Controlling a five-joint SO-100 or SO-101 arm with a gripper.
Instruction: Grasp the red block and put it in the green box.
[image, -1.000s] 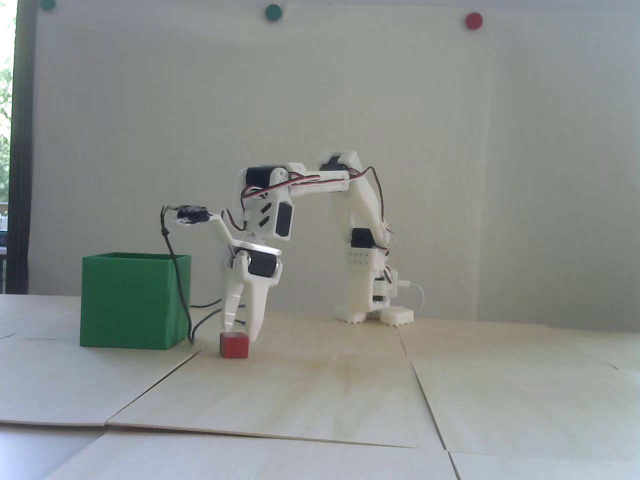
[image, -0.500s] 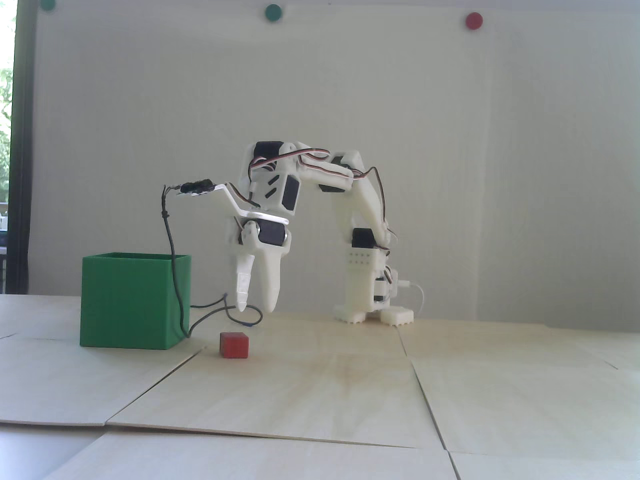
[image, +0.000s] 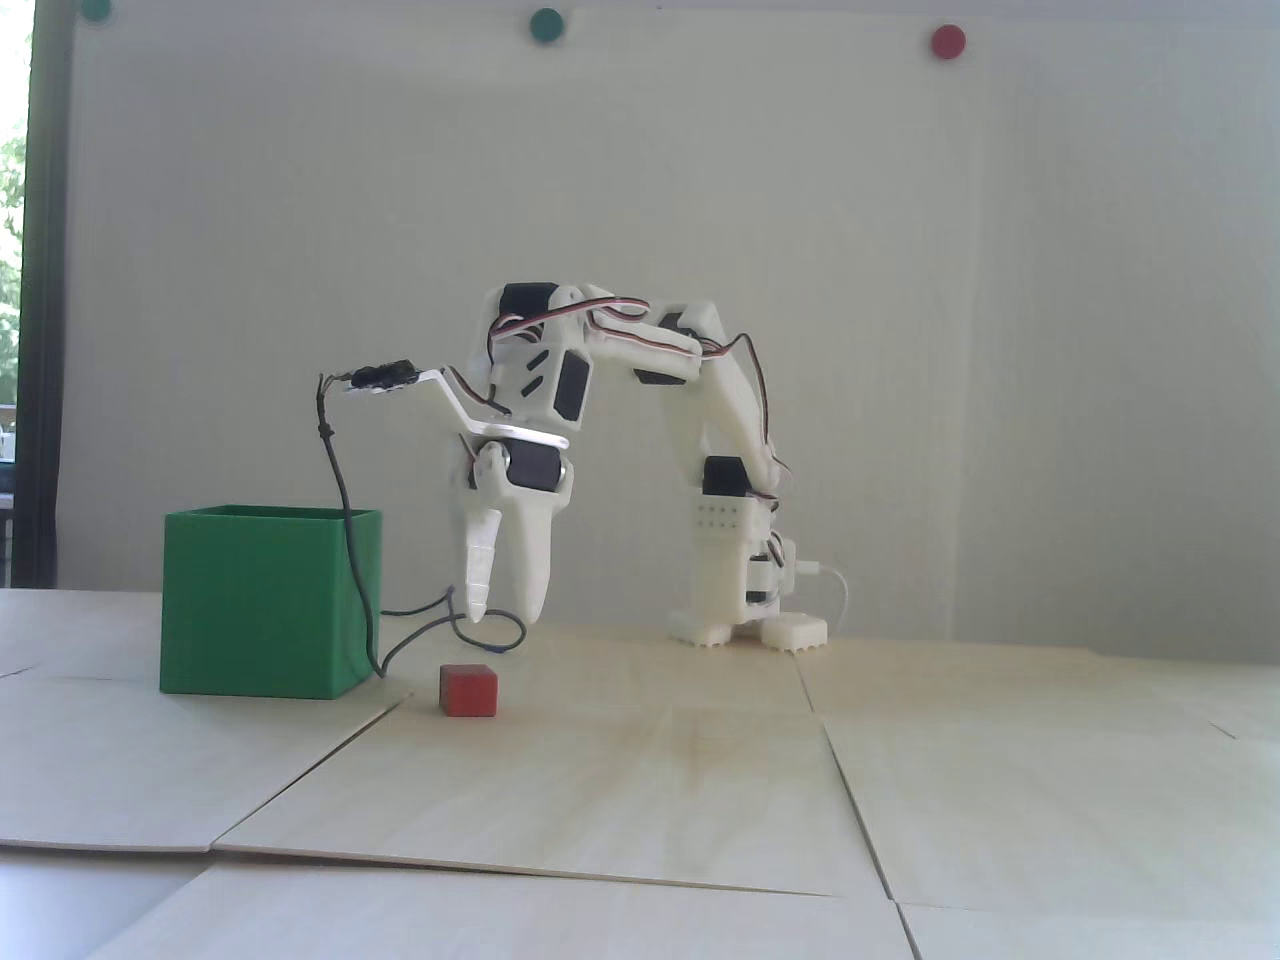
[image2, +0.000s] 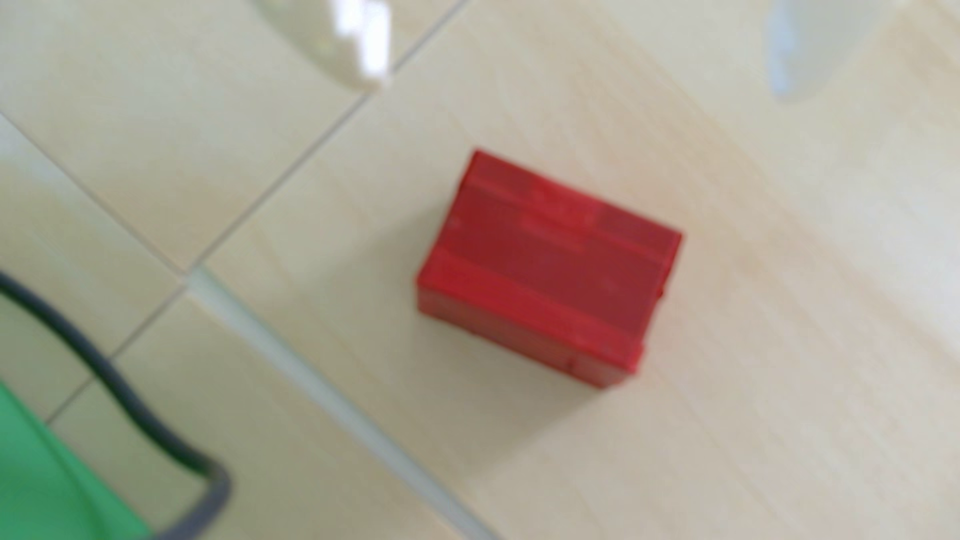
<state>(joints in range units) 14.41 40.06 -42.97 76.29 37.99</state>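
Jaws (image: 503, 612) hang point-down above the red block (image: 469, 691), slightly apart at the tips, holding nothing. I see both tips at the top edge of the wrist view, block (image2: 548, 267) between and below them on the worktop (image: 700, 780). Green box (image: 268, 602) sits just beside it, left in the fixed view. Risks, as I judge them: dark cable (image: 345, 520) draped near the box could snag on descent; narrow opening could clip the block's top. Long axis runs upper-left to lower-right in the wrist view, oblique to the jaw line.
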